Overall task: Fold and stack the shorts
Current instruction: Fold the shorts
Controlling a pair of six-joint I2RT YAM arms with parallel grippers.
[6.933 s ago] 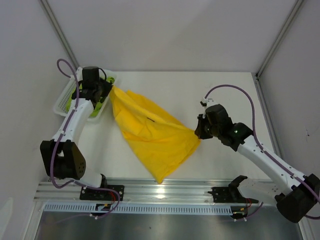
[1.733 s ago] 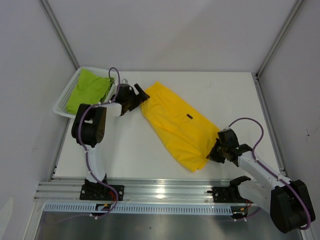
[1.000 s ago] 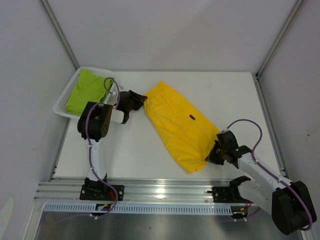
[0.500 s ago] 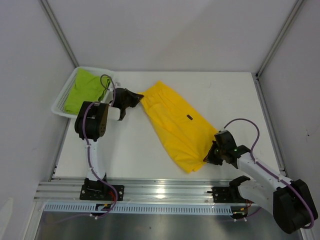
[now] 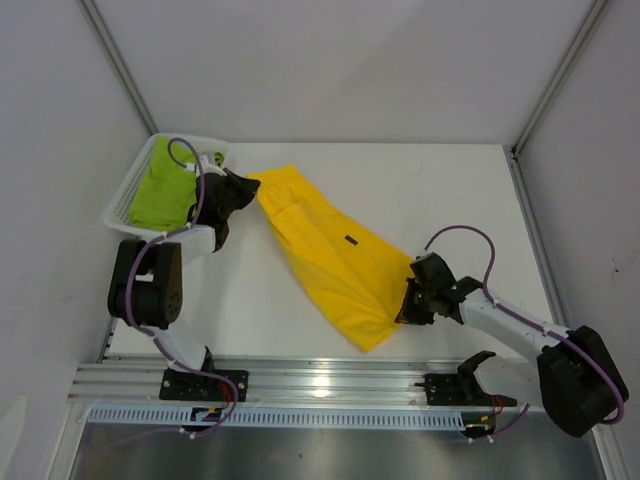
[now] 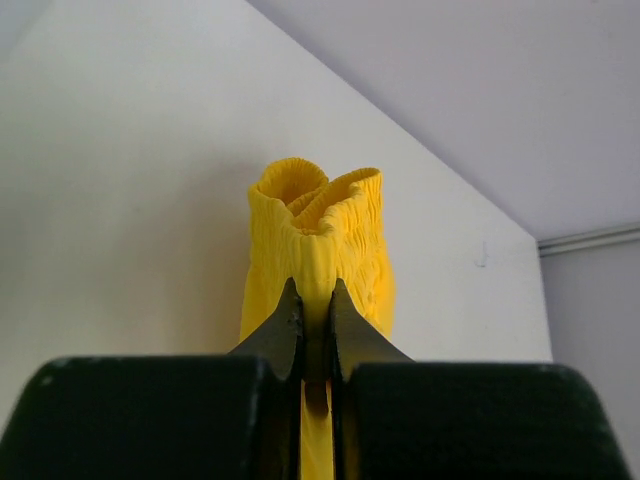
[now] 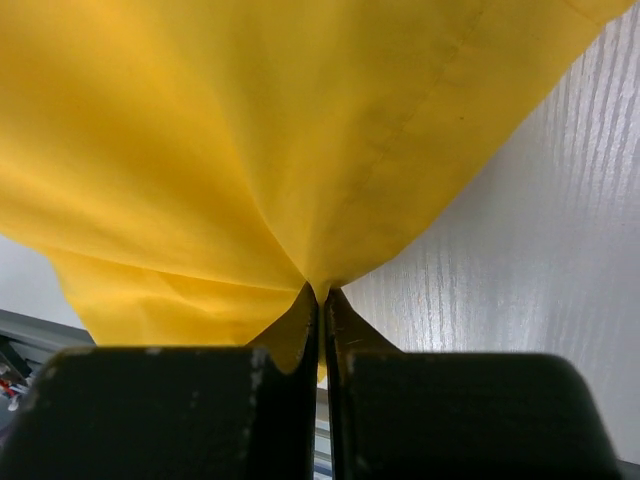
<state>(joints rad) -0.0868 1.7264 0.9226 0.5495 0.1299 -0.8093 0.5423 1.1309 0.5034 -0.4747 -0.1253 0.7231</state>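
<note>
My left pincer (image 6: 312, 292) is clamped on the ruffled edge of the yellow shorts (image 5: 330, 255); my right pincer (image 7: 320, 295) nips the opposite corner, cloth spread between them.

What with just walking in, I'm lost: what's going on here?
Both arms hold the yellow shorts, which lie stretched slantwise on the table. The left gripper is shut on the ribbed end near the white basket. The right gripper is shut on the opposite end, nearer the arms' bases. The green shorts lie in that basket. Nothing is stacked yet.
</note>
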